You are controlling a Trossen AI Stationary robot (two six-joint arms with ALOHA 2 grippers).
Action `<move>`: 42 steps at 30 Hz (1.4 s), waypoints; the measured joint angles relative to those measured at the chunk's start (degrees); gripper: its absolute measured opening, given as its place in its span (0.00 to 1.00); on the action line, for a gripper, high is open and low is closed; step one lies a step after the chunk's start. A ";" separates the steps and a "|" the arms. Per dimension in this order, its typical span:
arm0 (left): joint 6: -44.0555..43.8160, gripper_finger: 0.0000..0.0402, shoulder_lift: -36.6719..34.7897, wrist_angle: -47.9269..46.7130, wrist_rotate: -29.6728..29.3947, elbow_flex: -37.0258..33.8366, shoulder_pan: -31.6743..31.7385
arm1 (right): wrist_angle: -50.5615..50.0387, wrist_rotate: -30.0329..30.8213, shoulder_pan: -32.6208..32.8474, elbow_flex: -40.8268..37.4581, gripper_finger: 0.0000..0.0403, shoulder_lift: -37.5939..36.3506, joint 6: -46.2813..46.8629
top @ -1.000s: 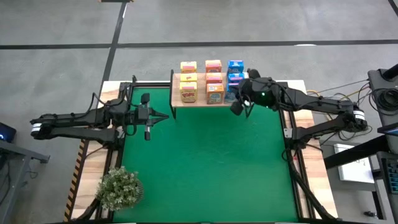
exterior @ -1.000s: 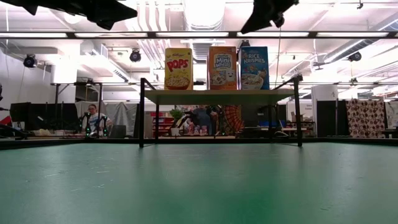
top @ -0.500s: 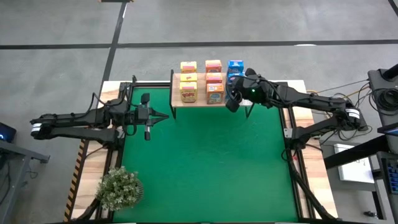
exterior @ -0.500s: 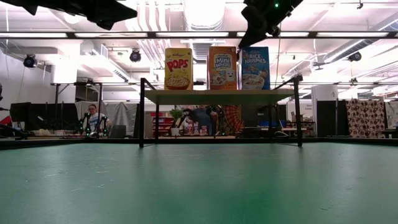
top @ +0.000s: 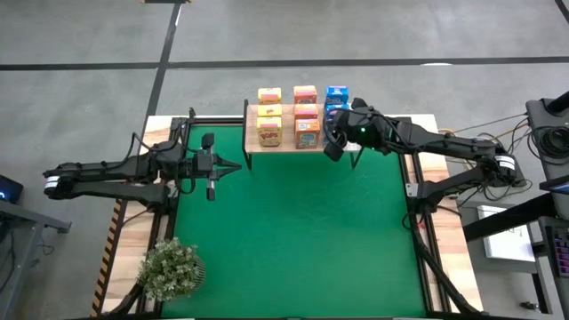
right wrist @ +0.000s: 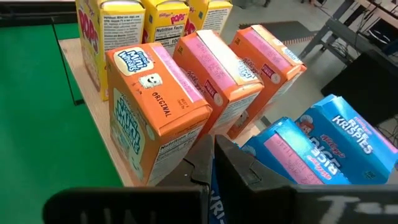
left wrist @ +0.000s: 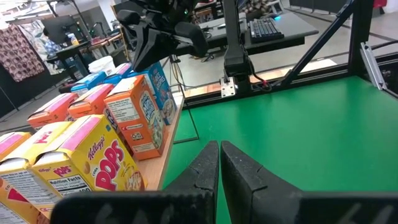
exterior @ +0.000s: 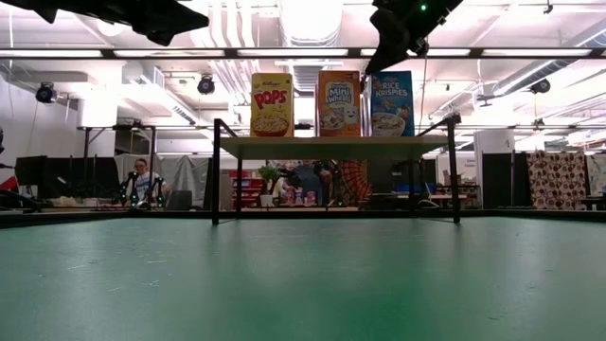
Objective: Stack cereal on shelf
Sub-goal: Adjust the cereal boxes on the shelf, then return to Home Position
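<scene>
The shelf (top: 252, 147) stands at the mat's far edge with several cereal boxes upright on its wooden top: a yellow column (top: 269, 132), an orange one (top: 307, 133) and a blue one (top: 336, 96). My right gripper (top: 330, 148) is shut over the front blue box (exterior: 391, 102), which it partly hides from above. My left gripper (top: 236, 166) waits shut above the mat, left of the shelf, touching nothing. My right gripper has its shut fingers (right wrist: 231, 163) against the front blue box's top (exterior: 377, 76), at the corner beside the orange box (right wrist: 152, 118). The fingers slant down from the table's right side. The box stands on the shelf, leaning slightly.
A bushy potted plant (top: 171, 268) sits at the near left corner. The green mat (top: 293, 231) spreads in front of the shelf. Black frame rails (top: 411, 191) run along the mat's sides. A person (exterior: 142, 185) sits in the room far behind.
My right gripper has moved toward the table's left and down onto the front blue box, and is still moving. The front blue box has tipped slightly off upright, its base staying on the shelf.
</scene>
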 joint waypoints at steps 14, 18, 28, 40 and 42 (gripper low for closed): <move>0.00 0.00 0.00 0.04 0.00 0.00 0.04 | 0.45 -0.06 -0.52 -0.97 0.02 -4.67 -3.04; 0.00 0.00 -0.02 0.53 0.00 -0.02 0.02 | 1.20 0.00 -2.92 -1.05 0.02 -5.13 -4.08; 0.00 0.00 -0.02 0.68 0.00 -0.02 0.02 | 6.17 -0.67 -12.65 -1.01 0.02 -4.04 -7.96; 3.04 0.00 -1.28 -3.71 0.13 -0.04 0.02 | 8.44 -24.20 -22.28 -2.12 0.02 -5.48 -3.79; 3.09 0.00 -2.60 -4.63 0.17 -0.29 0.02 | 12.95 -27.22 -21.33 -4.75 0.02 -7.46 -3.75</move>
